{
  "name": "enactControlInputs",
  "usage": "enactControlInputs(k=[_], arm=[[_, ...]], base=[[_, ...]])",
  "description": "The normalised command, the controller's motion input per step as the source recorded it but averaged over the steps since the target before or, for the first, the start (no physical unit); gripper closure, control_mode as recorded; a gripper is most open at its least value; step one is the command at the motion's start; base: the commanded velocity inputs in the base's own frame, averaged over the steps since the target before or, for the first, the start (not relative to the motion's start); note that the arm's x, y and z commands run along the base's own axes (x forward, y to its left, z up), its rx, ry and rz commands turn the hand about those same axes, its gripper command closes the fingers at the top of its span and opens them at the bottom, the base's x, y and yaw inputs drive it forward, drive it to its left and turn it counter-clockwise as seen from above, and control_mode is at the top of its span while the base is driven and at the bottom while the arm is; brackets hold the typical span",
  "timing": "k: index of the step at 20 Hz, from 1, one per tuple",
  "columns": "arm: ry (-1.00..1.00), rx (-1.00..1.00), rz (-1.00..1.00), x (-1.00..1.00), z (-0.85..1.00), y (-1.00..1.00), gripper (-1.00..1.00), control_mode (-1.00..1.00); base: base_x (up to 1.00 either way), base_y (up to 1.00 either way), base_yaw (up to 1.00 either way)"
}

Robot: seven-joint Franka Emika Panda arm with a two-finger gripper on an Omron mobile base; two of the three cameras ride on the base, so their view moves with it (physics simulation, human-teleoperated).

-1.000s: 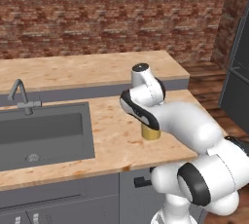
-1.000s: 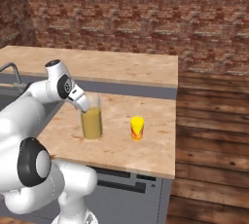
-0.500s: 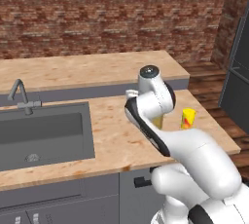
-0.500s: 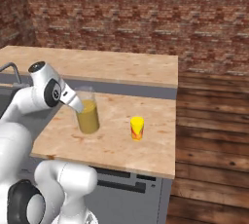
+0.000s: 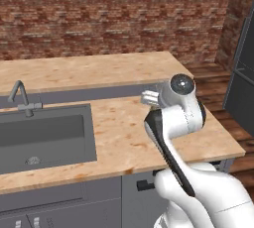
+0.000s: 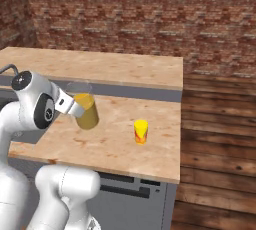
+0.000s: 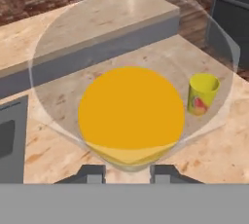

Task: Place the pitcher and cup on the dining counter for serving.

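Simulated kitchen, brick back wall, dark wood plank floor at right. We see two wood-grain tiers: the lower counter [image 6: 115, 144] with a grey sink [image 5: 44, 135] and faucet [image 5: 21, 98] at its left end, and behind it the raised dining counter [image 6: 110, 69] on a grey riser. A dark tall appliance [image 5: 243, 83] stands at the far right of the left base view.

The pitcher [image 6: 85, 110] is off the lower counter, lifted and tilted: its long axis leans away from upright, mouth up and back toward the arm, base toward the dining counter. In the hand view we look nearly straight down its mouth [image 7: 131, 116], the amber liquid showing as a round disc, the clear rim spreading wide around it. We can't make out the handle.

The gripper [image 7: 129, 172] sits at the pitcher's near wall, one fingertip [image 7: 92, 173] either side of the glass edge, jaws narrowed on it; we read this as gripping the pitcher. In the right base view the hand meets the pitcher from the left, around mid-height.

The cup [image 6: 141, 131] stands upright on the lower counter, right of the pitcher, apart from it, not touching the gripper. In the hand view it shows through the glass [image 7: 202, 94].
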Motion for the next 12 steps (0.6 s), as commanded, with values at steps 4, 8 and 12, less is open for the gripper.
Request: enactControlInputs(k=[4, 8, 12], arm=[[-0.18, 0.0, 0.15, -0.63, 0.51, -0.09, 1.0, -1.0], [-0.15, 0.0, 0.12, -0.63, 0.51, -0.19, 1.0, -1.0], [-0.05, 0.0, 0.03, -0.21, 0.12, -0.08, 1.0, 1.0]], base=[[0.0, 0.0, 0.0], [0.0, 0.0, 0.0], [-0.7, -0.31, 0.1]])
